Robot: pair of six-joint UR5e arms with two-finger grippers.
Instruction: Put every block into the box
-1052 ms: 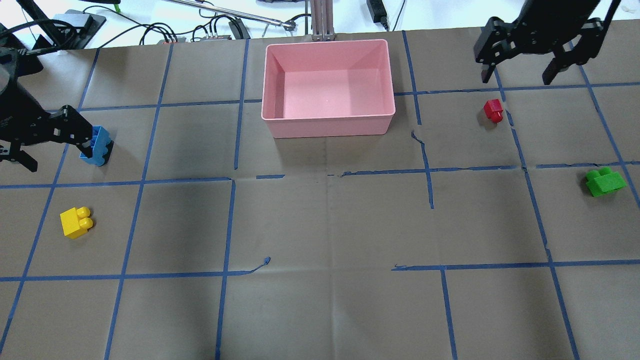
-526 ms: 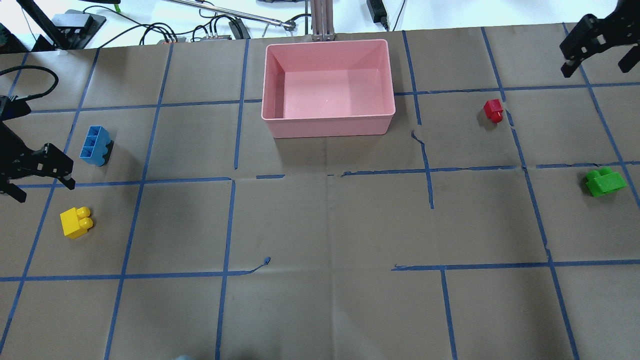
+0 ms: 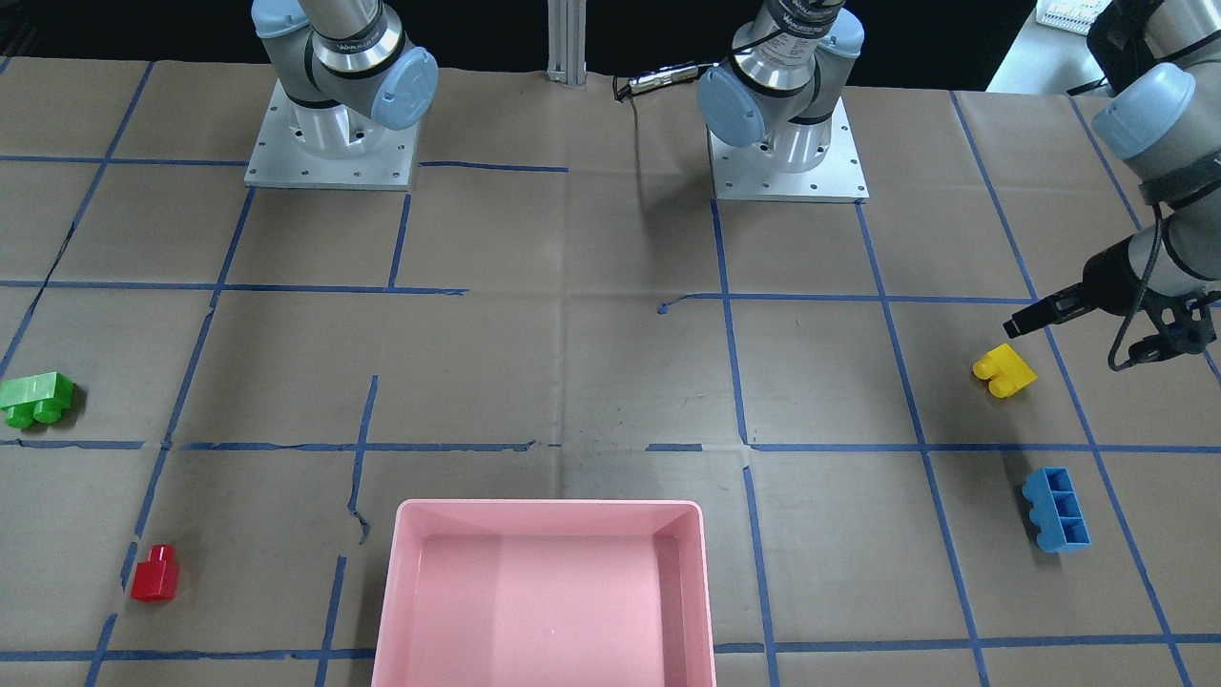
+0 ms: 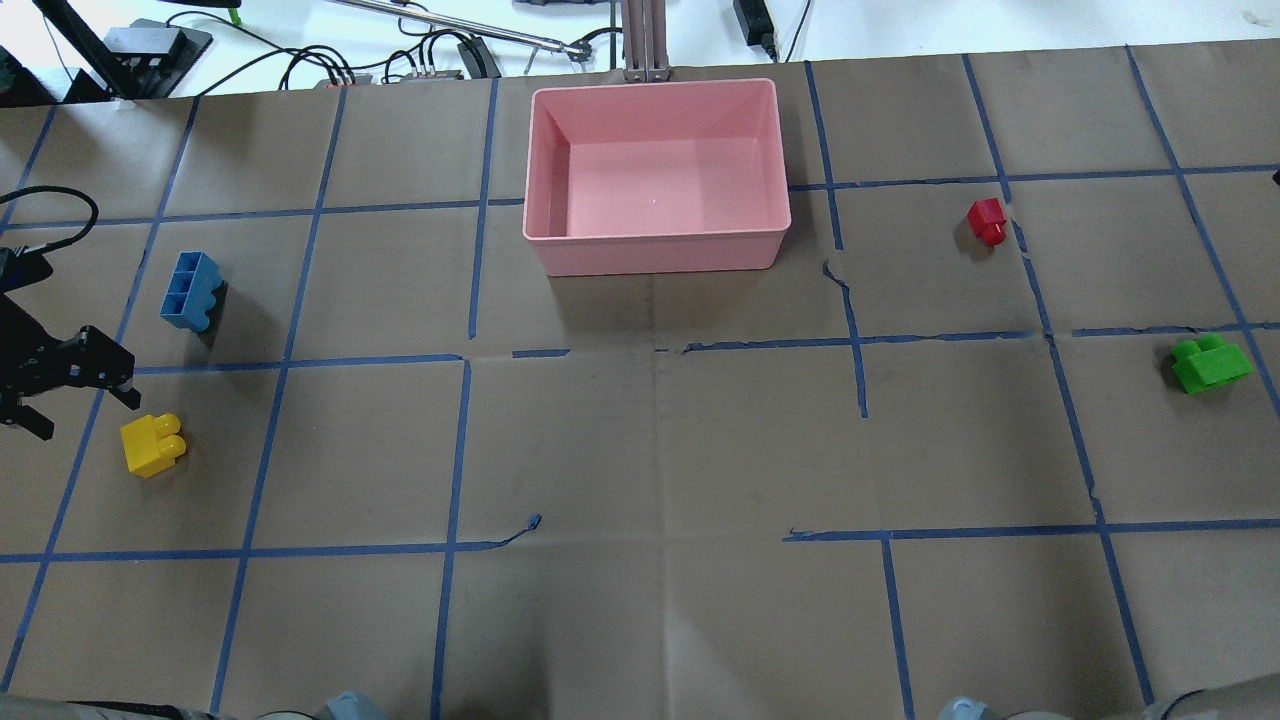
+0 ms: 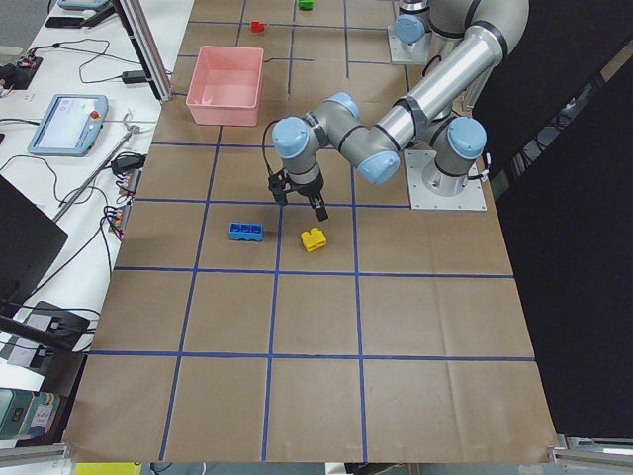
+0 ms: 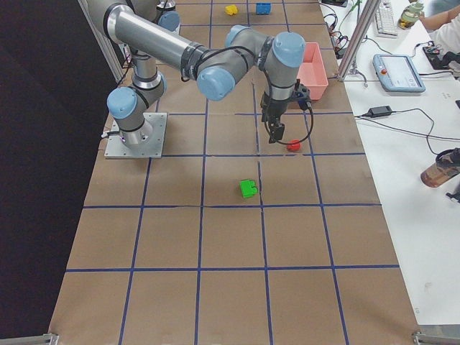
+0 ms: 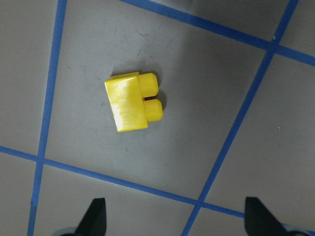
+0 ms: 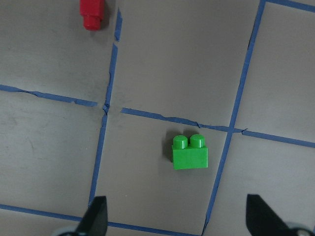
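Observation:
The pink box (image 4: 655, 250) stands at the far middle of the table, with nothing in it. The blue block (image 4: 190, 290) and yellow block (image 4: 152, 445) lie at the left. The red block (image 4: 987, 220) and green block (image 4: 1210, 363) lie at the right. My left gripper (image 4: 88, 415) is open and empty, just left of and above the yellow block (image 7: 133, 102). My right gripper (image 8: 178, 219) is open and empty, out of the overhead view. It hangs above the table, with the green block (image 8: 190, 153) and red block (image 8: 92, 12) below it.
Brown paper with blue tape lines covers the table. Cables and gear (image 4: 420, 60) lie beyond the far edge. Both arm bases (image 3: 329, 124) stand at the robot's side. A pendant (image 6: 397, 72) lies on a side table.
My left gripper has left the blue block's side and moved nearer, to beside the yellow block. My right gripper has moved right, out of the overhead view. No block has moved.

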